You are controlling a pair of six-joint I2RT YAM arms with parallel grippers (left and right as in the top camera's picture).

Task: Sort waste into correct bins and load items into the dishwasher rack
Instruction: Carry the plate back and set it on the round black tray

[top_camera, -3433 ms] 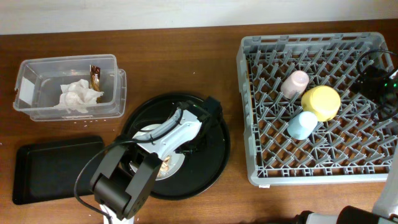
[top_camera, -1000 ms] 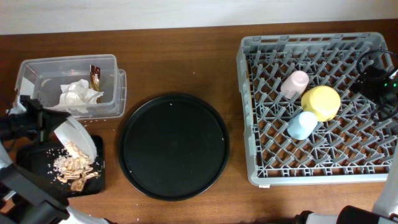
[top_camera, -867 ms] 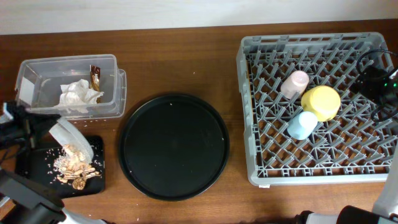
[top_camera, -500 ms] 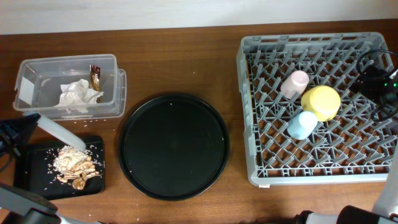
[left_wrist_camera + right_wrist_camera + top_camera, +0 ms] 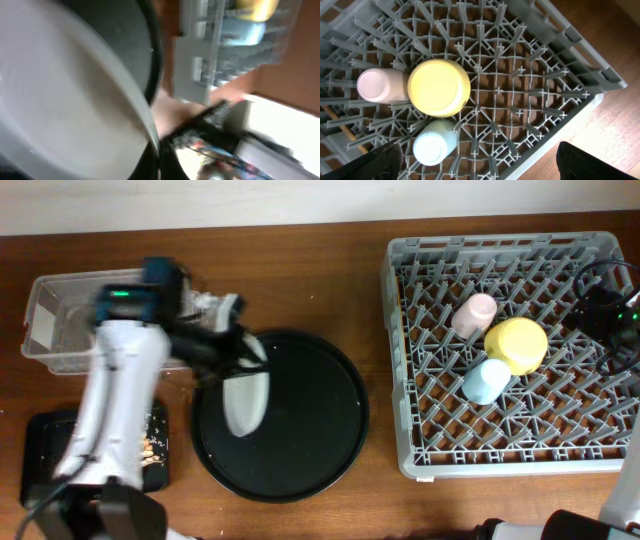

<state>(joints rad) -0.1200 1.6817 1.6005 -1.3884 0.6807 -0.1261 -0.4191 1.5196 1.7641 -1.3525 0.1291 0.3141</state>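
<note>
My left gripper (image 5: 235, 352) is shut on the pale grey plate (image 5: 245, 398) and holds it tilted over the left part of the round black tray; the plate fills the blurred left wrist view (image 5: 65, 100). Food scraps (image 5: 152, 448) lie on the flat black tray (image 5: 40, 465). The clear tub (image 5: 45, 320) is mostly hidden behind my left arm. The grey dishwasher rack (image 5: 500, 460) holds the pink cup (image 5: 474, 313), yellow bowl (image 5: 517, 344) and light-blue cup (image 5: 486, 380), also in the right wrist view (image 5: 439, 87). My right gripper (image 5: 480, 165) is open above the rack.
The large round black tray (image 5: 310, 420) lies at table centre between the bins and the rack. A thin wooden stick (image 5: 340, 132) lies under the rack lattice. Cables run at the rack's right edge (image 5: 600, 280).
My left arm swung right from the flat black tray to above the round tray, carrying the plate. The scraps stay on the flat tray. The right arm has not moved.
</note>
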